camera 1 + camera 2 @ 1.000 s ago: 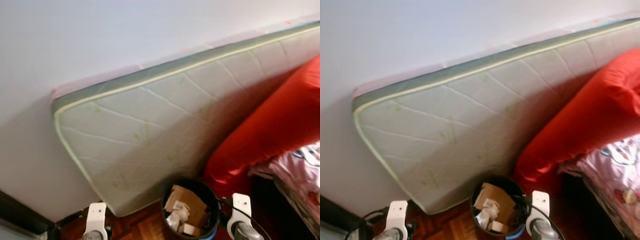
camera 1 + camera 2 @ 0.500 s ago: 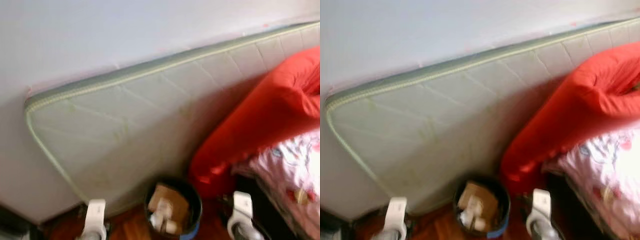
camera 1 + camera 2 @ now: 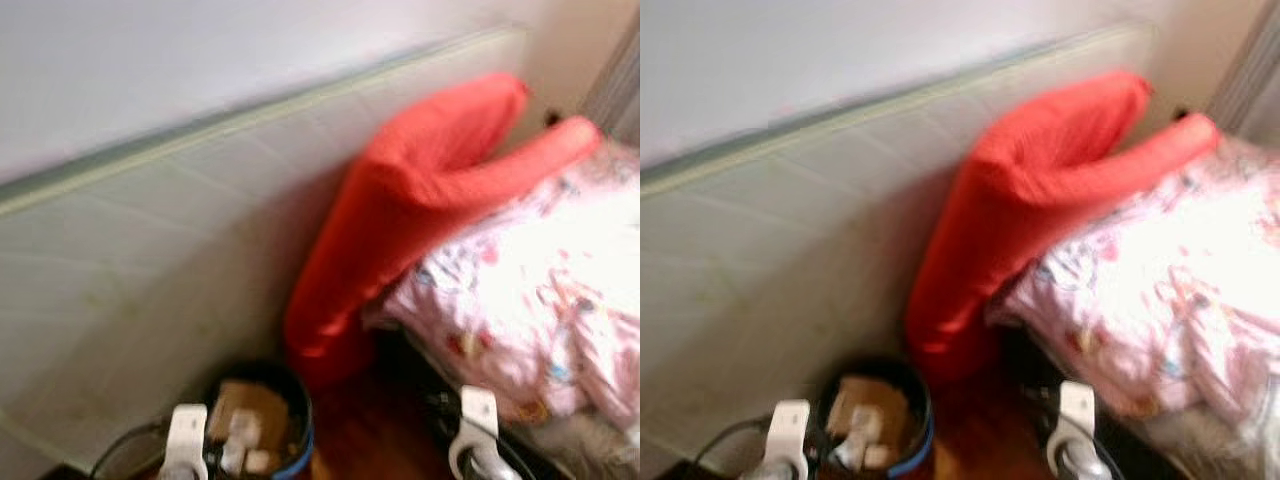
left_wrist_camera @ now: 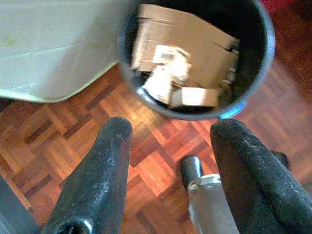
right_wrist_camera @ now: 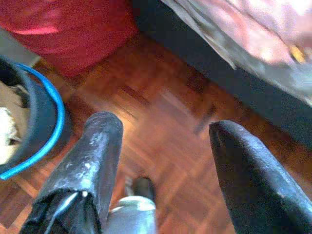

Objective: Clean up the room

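Parquet floor (image 4: 146, 161), reddish-brown: dark waste bin (image 4: 258, 53) with cardboard scraps; pale mattress (image 3: 150, 260) on edge against wall; red cushion (image 3: 400, 200) propped beside. Bed (image 3: 560, 450): pink patterned bedding (image 3: 530, 290).

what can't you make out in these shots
- Bin contents: cardboard and pale scraps show in the left wrist view, but any print is too small to read.
- Mattress: its left end is cut off by the head views' edge, and blurred.
- Bedding pattern: blurred and overexposed in the head views.
- Under the bed: dark in the right wrist view.
- Left claw and right claw: open, holding nothing; the arms are cut off at the head views' bottom edge.
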